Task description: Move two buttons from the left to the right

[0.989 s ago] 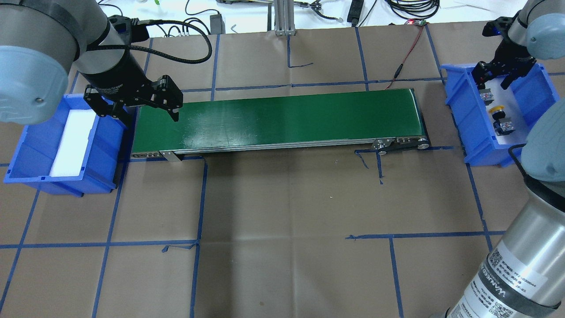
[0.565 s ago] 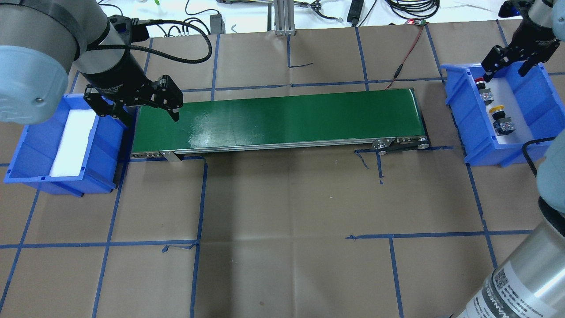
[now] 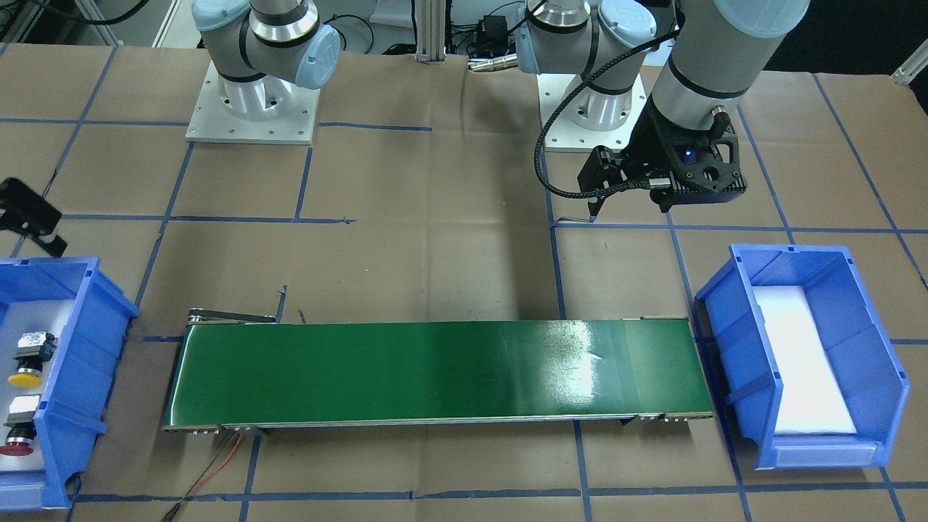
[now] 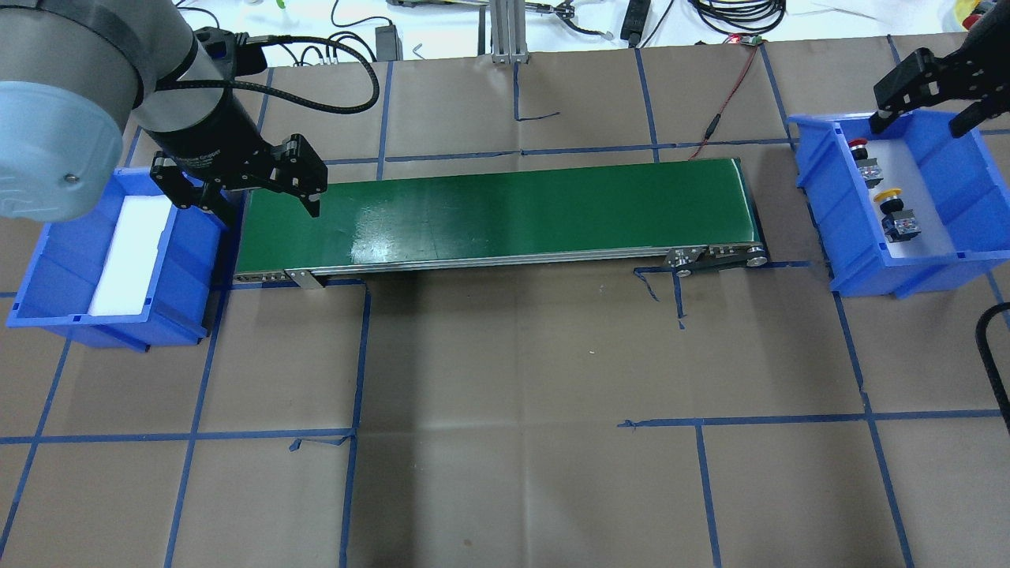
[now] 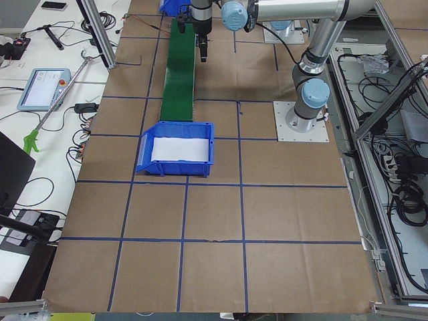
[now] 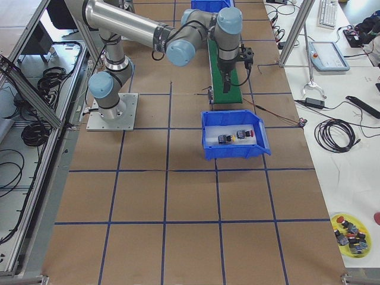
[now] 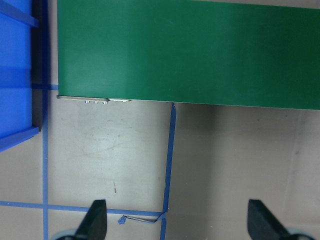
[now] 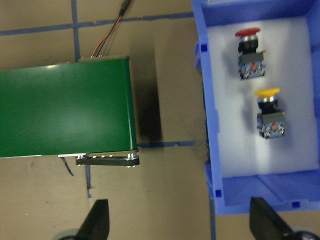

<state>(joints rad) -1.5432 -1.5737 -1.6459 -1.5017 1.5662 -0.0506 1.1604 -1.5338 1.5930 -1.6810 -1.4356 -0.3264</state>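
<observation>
**A:** Seen the right black two-finger gripper (image 4: 920, 118) climb since a second ago: out of the bin, now up over its belt-side rim. No change at the left.

**B:** Gripping anything?

**A:** No. Spread wide, clasping nothing. Same for the left black two-finger gripper (image 4: 262, 207): parted, unloaded, hanging over the paper on the robot's side of the left end of the long green conveyor belt (image 4: 513, 213).

**B:** And the buttons?

**A:** Found both lying on the white foam liner (image 8: 227, 130) inside the right-hand blue plastic bin (image 4: 828, 205). Red-capped push-button (image 4: 865, 162) toward the far end, yellow-capped push-button (image 4: 895, 207) nearer. Same grey-black boxy bodies, close together but apart, caps turned to the far side.

**B:** Surface?

**A:** Brown paper over the table (image 4: 513, 379), gridded with blue tape lines (image 4: 359, 355). Matching left-hand blue plastic bin (image 4: 185, 260) just beside the belt's left end, white-lined too.

**B:** Edges, room?

**A:** Wide stretch of paper between belt and robot. Beyond the far edge, a white bench (image 4: 442, 20) strewn with black cables (image 4: 734, 12).
</observation>
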